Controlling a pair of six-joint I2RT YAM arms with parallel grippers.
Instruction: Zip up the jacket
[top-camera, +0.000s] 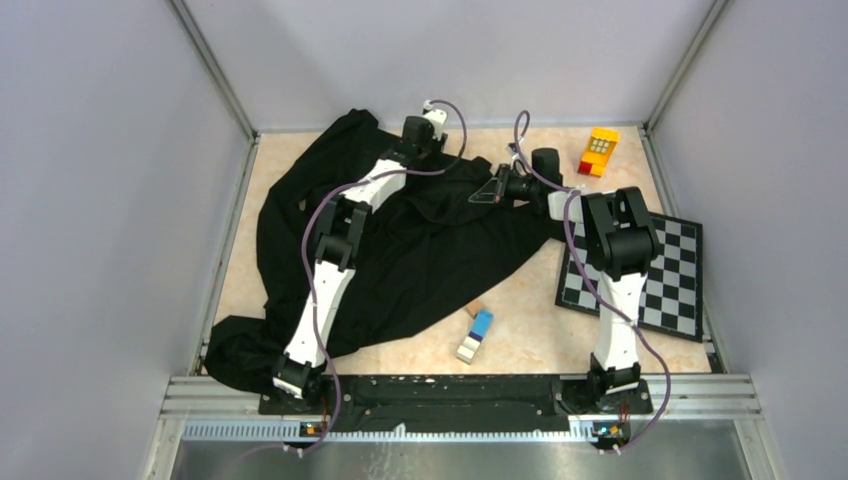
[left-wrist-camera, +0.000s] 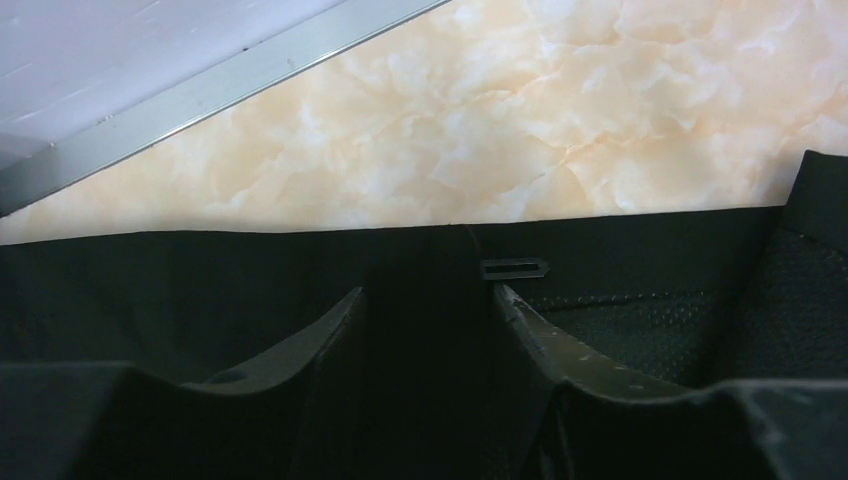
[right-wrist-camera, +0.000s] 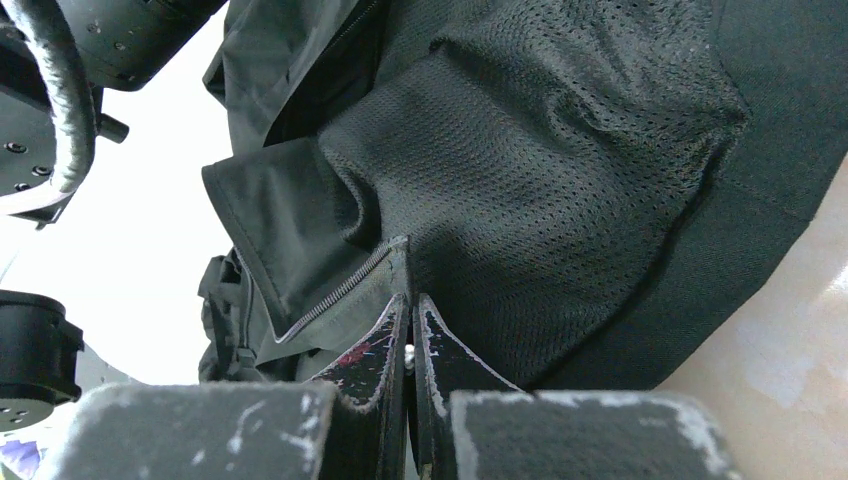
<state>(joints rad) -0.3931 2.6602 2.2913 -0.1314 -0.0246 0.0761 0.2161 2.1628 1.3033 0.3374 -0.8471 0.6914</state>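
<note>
The black jacket (top-camera: 430, 260) lies rumpled across the left and middle of the table. My left gripper (top-camera: 425, 128) is at its far edge. In the left wrist view the left gripper (left-wrist-camera: 425, 295) has its fingers partly apart, with a dark fold of the jacket's hem (left-wrist-camera: 250, 270) between them. A small zipper pull (left-wrist-camera: 513, 268) lies just beyond the right finger. My right gripper (top-camera: 492, 190) is at the jacket's right edge. In the right wrist view the right gripper (right-wrist-camera: 408, 300) is shut on the fabric edge at the end of a zipper tooth row (right-wrist-camera: 340, 290), beside mesh lining (right-wrist-camera: 540, 180).
A black-and-white chequered board (top-camera: 640, 270) lies at the right. A yellow and orange block toy (top-camera: 600, 152) stands at the far right. Small blue and white blocks (top-camera: 477, 333) lie near the front middle. Grey walls with metal rails (top-camera: 215, 80) enclose the table.
</note>
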